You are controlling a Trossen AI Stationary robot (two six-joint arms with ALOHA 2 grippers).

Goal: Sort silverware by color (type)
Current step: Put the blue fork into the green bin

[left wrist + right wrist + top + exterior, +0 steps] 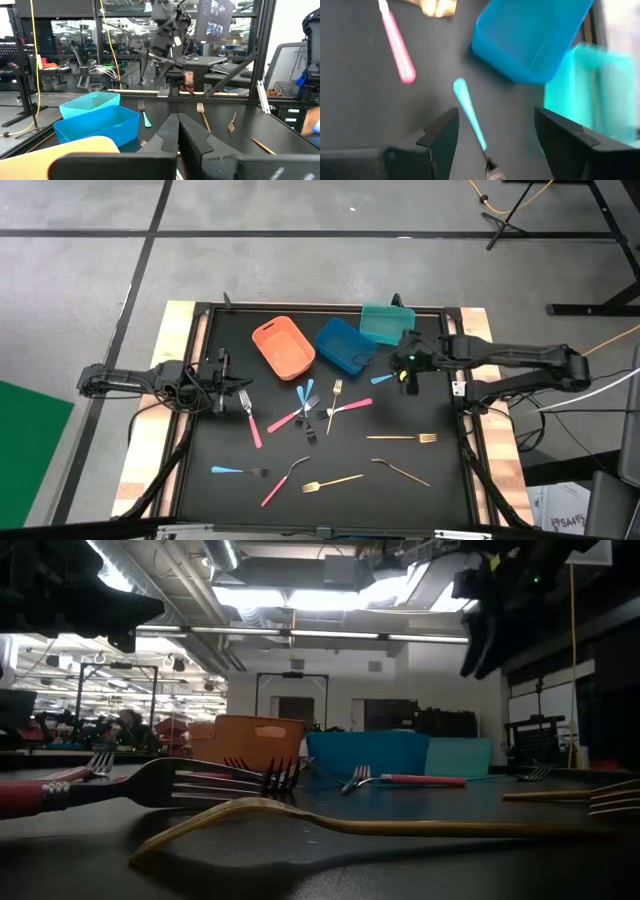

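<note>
The right hand [492, 142] was positioned released directly above a light-blue-handled utensil [469, 113] lying on the counter [440, 480] beside the blue bin [345, 346], evidently for pickup, while the clenched left hand [222, 375] was parked at the counter's left edge.

The floor [300, 210] around the table was grey concrete crossed by dark lines, with a green mat [30, 450] lying at one side. Overhead ran exposed silver ducts [190, 580] and bright ceiling lights [330, 598]. A pale back wall [340, 685] held a dark doorway [295, 710]. Yellow cables [34, 60] hung down beside black metal framing [262, 45], and a dark monitor [214, 20] glowed.
</note>
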